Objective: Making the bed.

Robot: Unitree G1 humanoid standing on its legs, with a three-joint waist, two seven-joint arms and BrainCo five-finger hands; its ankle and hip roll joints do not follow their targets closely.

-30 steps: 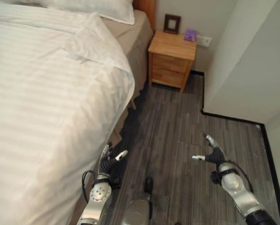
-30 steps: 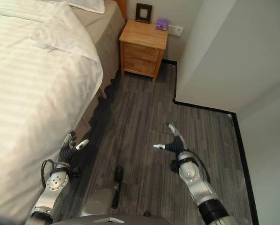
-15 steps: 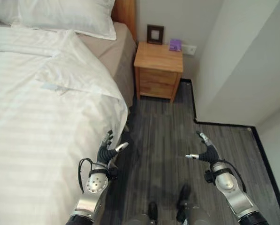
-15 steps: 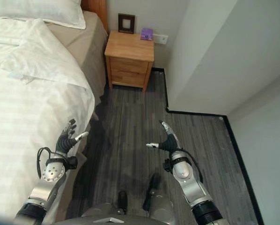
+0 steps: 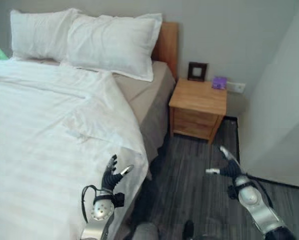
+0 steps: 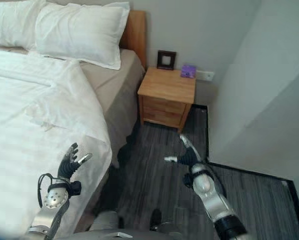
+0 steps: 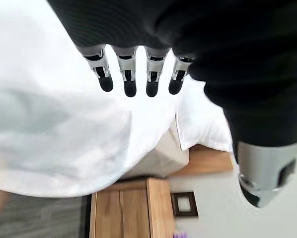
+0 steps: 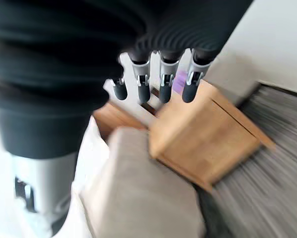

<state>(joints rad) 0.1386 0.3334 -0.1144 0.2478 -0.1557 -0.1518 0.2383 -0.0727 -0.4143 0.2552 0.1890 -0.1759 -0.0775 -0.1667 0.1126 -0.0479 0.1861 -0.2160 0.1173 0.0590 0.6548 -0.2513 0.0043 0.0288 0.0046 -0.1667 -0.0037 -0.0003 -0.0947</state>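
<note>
A bed with a white striped duvet [image 5: 44, 130] fills the left of the eye views. The duvet's top corner [image 5: 97, 122] is folded back, baring the beige sheet [image 5: 147, 95] near the headboard. Two white pillows [image 5: 109, 45] lean at the head. My left hand [image 5: 111, 176] hovers open at the duvet's hanging side edge, holding nothing. In the left wrist view its fingers [image 7: 130, 74] point over the white duvet [image 7: 64, 124]. My right hand [image 5: 228, 166] is open above the floor, apart from the bed, and its fingers [image 8: 161, 82] hold nothing.
A wooden nightstand [image 5: 197, 107] stands by the headboard [image 5: 165, 45], carrying a dark picture frame [image 5: 196, 71] and a small purple thing [image 5: 219, 82]. A white wall [image 5: 279, 110] juts out on the right. Dark plank floor [image 5: 189, 185] runs between bed and wall.
The whole picture has shifted: the camera has tilted up, bringing the pillows and headboard into view. Both hands stay open and have moved higher beside the bed.
</note>
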